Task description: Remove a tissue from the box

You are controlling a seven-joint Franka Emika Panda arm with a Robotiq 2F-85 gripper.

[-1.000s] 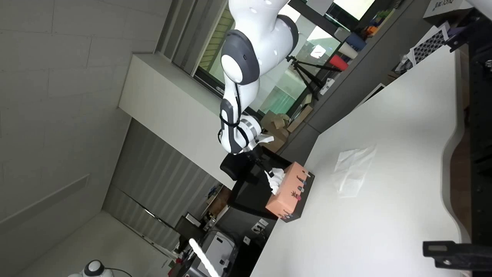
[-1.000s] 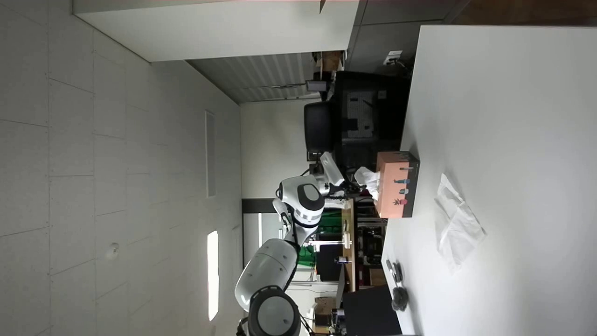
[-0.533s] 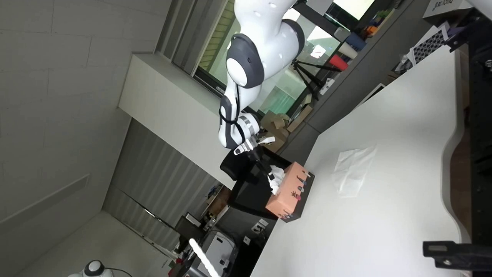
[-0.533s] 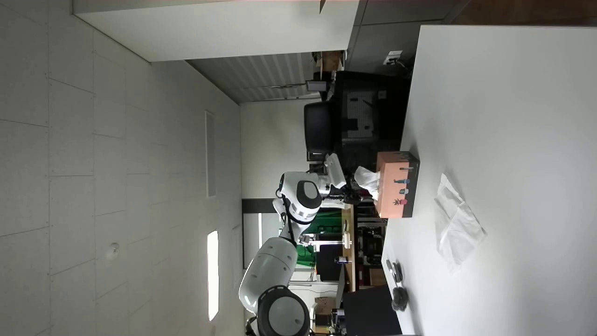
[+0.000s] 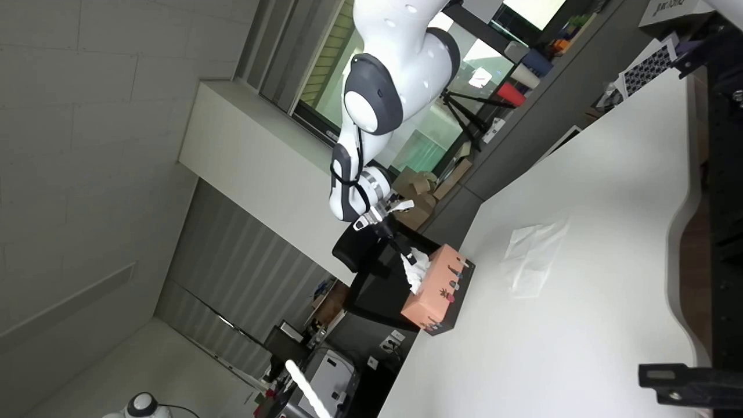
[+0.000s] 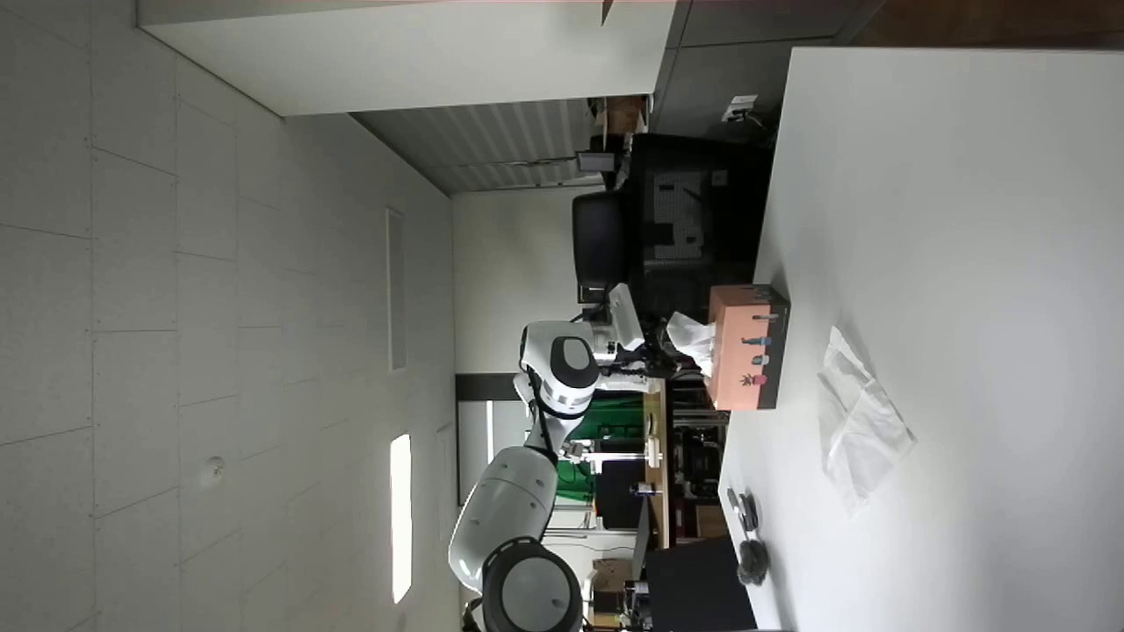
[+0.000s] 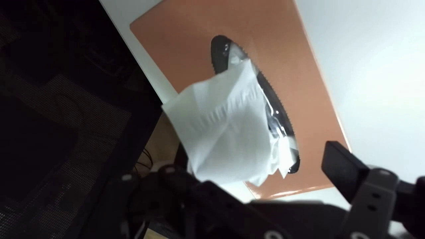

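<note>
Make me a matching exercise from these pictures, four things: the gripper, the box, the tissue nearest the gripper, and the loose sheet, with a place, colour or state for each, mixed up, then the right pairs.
Things
1. Gripper
2. Box
3. Tissue nearest the gripper
4. Loose sheet

Places, colours, states
A. Sticking out of the box
B. Lying on the white tabletop
C. Jaws apart
D. Orange above, dark along the bottom

Pairs: 1-C, 2-D, 3-A, 4-B

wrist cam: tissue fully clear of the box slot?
No, in the wrist view the tissue sticks up from the dark slot of the orange box, part of it down inside.
</note>
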